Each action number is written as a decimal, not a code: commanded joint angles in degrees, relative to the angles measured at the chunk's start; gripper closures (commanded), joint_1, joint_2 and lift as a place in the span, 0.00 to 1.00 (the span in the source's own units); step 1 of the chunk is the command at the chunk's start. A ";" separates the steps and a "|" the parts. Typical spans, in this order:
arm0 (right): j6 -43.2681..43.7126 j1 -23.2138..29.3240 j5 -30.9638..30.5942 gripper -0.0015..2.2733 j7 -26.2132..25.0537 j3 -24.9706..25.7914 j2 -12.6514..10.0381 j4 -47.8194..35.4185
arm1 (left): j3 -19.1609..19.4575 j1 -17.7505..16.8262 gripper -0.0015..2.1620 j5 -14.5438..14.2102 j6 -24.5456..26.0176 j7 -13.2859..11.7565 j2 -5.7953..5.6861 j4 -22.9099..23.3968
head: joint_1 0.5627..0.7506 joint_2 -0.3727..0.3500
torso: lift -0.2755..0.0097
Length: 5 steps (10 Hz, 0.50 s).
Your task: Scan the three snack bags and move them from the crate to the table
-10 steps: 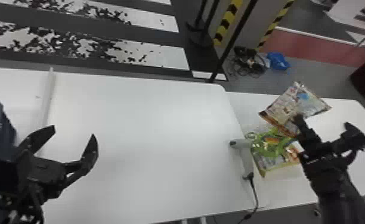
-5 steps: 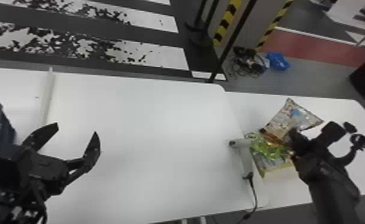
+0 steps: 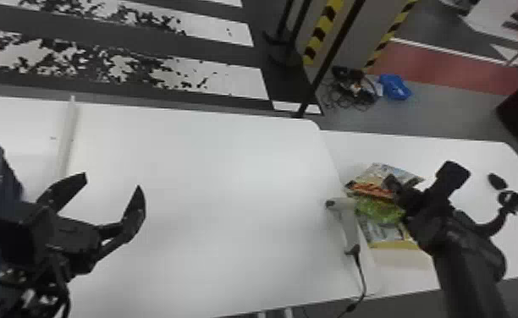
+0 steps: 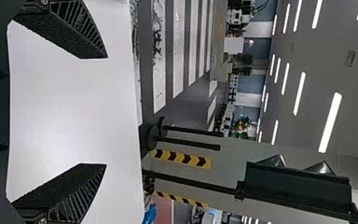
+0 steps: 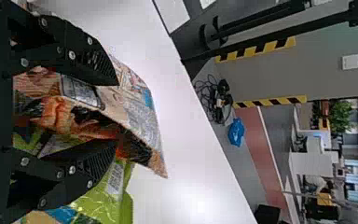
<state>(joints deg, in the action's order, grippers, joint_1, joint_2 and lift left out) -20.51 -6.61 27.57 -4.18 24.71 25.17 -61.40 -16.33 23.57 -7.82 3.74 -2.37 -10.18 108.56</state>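
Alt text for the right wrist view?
Right gripper, fingers apart, at an orange-and-tan snack bag that partly covers a green bag on a white table. Cables and a blue item lie on the floor beyond.

Head: down from above table [image 3: 211, 177]
Left wrist: outward, floor stripes [image 4: 178, 51]
Right wrist: close over bags [image 5: 142, 109]
All: sharing striped tape [image 3: 320, 36]

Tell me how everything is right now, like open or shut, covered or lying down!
Left gripper: open, empty
Right gripper: open, at the orange snack bag
Orange snack bag: crinkled, uppermost
Green snack bag: partly covered
Yellow-edged snack bag: partly covered
Barcode scanner: lying down, cord attached
Dark blue crate: can't tell if empty
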 commanded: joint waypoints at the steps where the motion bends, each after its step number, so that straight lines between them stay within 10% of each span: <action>1: -3.88 3.53 0.56 0.03 -0.48 0.34 -0.65 -6.98 | -0.37 -0.19 0.02 0.00 0.26 0.09 0.07 0.25 | 0.70 0.03 | 0.75; 5: -14.25 23.39 4.60 0.03 0.66 2.01 -4.96 -42.84 | -0.37 -0.19 0.02 0.00 0.44 0.79 0.16 0.77 | 0.70 0.03 | 0.75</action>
<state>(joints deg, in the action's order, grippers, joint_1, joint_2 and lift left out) -34.05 13.97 32.89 -3.51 26.97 21.06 -99.14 -16.79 23.38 -7.82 4.18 -1.59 -10.03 109.24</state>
